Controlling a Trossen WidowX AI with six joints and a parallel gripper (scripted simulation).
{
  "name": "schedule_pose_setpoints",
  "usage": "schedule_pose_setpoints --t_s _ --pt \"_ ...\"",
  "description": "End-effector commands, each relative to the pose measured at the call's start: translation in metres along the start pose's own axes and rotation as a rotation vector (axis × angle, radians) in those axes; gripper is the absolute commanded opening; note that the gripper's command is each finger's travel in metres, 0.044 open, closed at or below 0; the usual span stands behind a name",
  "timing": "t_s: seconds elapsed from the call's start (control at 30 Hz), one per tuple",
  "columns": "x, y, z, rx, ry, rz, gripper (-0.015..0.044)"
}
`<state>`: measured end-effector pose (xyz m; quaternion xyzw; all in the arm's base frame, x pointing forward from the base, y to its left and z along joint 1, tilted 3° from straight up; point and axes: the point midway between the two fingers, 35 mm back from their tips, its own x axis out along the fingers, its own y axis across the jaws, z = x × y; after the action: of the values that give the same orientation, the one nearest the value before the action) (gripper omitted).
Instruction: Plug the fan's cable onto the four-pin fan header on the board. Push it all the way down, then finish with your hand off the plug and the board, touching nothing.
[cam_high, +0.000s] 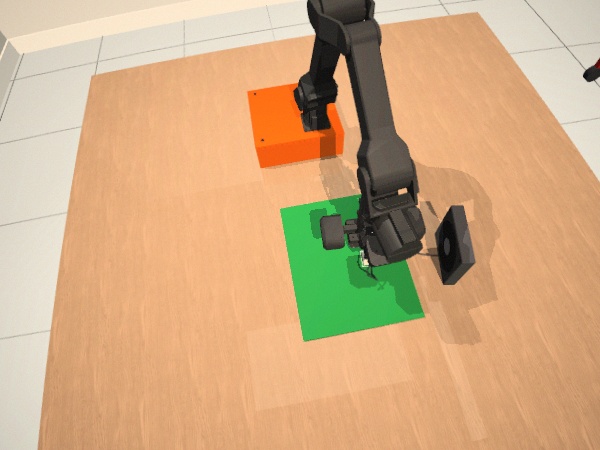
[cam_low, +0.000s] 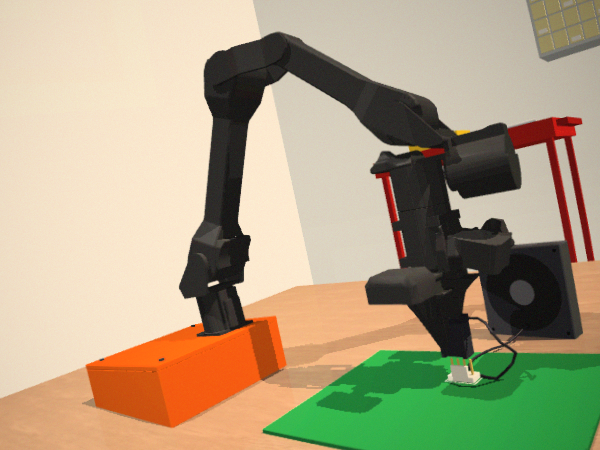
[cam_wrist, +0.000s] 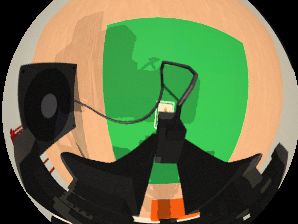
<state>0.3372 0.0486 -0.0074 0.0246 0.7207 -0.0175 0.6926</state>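
The gripper (cam_low: 456, 345) clamps the black plug (cam_low: 459, 336), lower right of frame. It hangs directly over the white header (cam_low: 463, 374) on the green board (cam_low: 400, 415).

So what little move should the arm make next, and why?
Probably a short, straight push down. In the exterior view the gripper is shut on the dark plug directly above the white header, and the header's gold pins still show bare beneath the plug, so it isn't seated on the green board. Letting go comes after.
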Motion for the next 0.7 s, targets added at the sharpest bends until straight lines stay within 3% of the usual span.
schedule_pose_setpoints --t_s 0.0,0.67 --pt "0.0011 -0.0004 0.0003 0.005 -0.005 -0.003 0.0000" --pt "0.0009 0.0002 0.0032 0.010 -0.006 -0.003 0.0000"
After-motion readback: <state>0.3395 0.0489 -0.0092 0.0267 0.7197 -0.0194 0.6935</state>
